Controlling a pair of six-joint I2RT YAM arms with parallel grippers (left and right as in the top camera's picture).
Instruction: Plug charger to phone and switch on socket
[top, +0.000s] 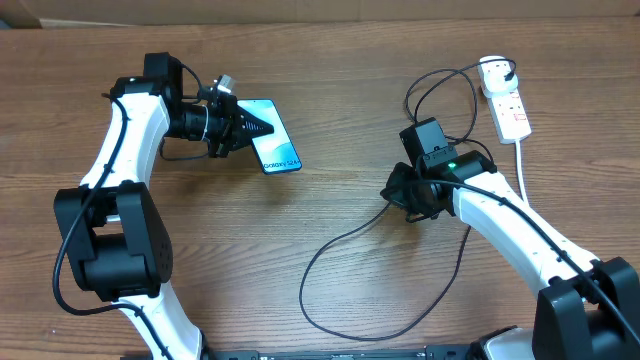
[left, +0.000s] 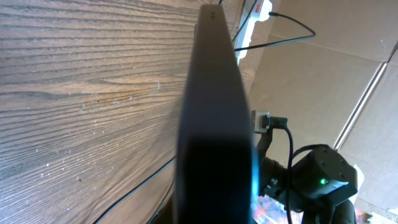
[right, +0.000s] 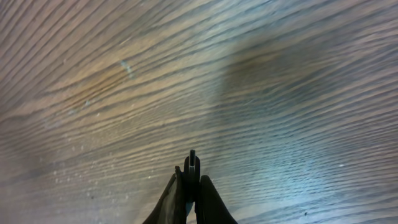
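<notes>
phone (top: 275, 142) lit (charger tip (right: 193, 163) well apart)

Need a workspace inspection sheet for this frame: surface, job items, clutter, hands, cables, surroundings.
Surface: wooden table, bare grain, no spills seen.
Job's things: phone on the left side, screen facing up, held by the left hand; socket far right, switch state too small to tell; charger not plugged into the phone.
Clutter: nothing seen.
Hands: left hand shut on the phone; right hand shut on the charger's plug tip, apart from the phone.
Cables: charger lies in loose loops between the right hand and the socket; white cord runs from the socket toward the near edge.
Surroundings: cardboard wall behind the table.
</notes>
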